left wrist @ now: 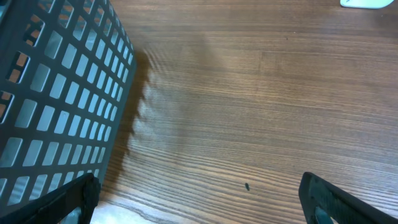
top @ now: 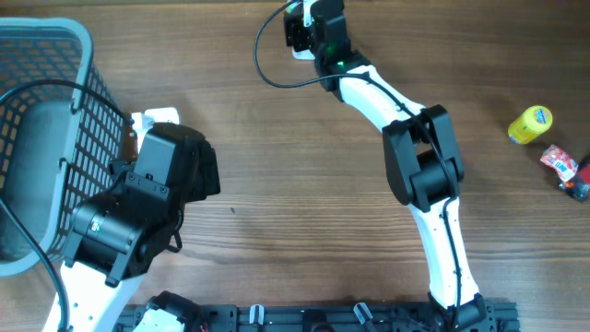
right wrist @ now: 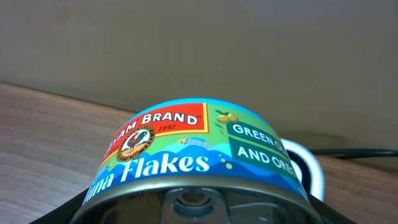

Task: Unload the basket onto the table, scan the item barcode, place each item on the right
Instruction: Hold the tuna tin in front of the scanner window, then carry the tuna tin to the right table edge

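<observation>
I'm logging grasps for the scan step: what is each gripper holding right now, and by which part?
The right gripper holds the tuna flakes can, clamped across its round side near the rim. The left gripper is open and empty.

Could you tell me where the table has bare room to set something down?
Bare wood lies between the left arm and the right arm, and between that arm and the yellow container. Crowded by the basket and around the tuna can.

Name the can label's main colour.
Blue with red banner; can shows best in right wrist view.
</observation>
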Controlling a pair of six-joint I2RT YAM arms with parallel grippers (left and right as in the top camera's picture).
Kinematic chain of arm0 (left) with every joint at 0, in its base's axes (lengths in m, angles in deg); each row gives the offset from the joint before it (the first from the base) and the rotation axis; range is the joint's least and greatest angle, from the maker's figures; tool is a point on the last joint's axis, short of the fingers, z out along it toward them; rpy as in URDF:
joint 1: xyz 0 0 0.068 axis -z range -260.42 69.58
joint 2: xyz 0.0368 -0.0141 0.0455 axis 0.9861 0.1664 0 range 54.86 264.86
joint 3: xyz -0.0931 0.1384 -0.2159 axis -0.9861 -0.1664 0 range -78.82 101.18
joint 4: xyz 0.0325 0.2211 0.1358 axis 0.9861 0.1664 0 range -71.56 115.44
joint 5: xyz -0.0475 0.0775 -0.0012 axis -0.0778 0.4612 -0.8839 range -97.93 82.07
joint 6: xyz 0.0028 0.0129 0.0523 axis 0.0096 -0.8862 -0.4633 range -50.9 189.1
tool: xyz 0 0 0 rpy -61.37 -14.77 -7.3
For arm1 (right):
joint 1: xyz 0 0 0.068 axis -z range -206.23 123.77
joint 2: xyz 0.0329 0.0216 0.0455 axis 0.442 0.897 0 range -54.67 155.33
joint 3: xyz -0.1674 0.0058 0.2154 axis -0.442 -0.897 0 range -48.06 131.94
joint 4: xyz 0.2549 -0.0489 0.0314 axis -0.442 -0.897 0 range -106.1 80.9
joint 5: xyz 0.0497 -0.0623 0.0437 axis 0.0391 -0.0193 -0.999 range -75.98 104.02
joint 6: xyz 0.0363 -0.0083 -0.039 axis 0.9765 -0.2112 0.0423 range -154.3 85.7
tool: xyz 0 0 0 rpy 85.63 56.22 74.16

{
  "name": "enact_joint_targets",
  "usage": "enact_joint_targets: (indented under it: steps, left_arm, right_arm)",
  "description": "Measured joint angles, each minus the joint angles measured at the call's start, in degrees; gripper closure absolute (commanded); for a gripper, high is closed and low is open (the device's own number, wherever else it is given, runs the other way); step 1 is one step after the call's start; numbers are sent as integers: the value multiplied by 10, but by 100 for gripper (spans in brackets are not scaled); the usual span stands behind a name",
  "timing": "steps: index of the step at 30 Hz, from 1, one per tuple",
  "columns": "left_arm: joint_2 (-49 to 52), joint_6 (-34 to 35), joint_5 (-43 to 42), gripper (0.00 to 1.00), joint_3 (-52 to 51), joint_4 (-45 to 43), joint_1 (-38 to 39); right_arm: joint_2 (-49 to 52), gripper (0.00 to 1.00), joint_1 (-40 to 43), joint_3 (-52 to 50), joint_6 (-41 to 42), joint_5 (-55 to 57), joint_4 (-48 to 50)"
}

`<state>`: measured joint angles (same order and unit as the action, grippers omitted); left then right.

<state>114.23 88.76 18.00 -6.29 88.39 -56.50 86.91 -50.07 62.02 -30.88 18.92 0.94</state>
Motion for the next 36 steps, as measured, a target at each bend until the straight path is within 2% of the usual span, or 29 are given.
enact_joint_targets:
  steps: [10, 16, 22, 26, 29, 32, 36]
  left_arm:
    - [0, 0, 0, 0, 0, 6, 0]
    - [0, 0, 0, 0, 0, 6, 0]
    - [0, 0, 0, 0, 0, 6, 0]
    - [0, 0, 0, 0, 0, 6, 0]
    - [0, 0, 0, 0, 0, 6, 0]
    - [0, 0, -4, 0, 0, 7, 0]
    - [0, 0, -21, 0, 0, 1, 0]
  right_arm:
    - [0, 38, 0, 0, 2, -2, -19]
    - [-20, 34, 0, 0, -23, 14, -104]
    - [-105, 32, 0, 0, -42, 30, -180]
    - [-231, 33, 0, 3, -42, 63, -297]
    - [-298, 33, 8, 13, 4, 105, -449]
    - [-309, 34, 40, 17, 79, 117, -630]
    - [-305, 33, 101, 2, 150, 105, -772]
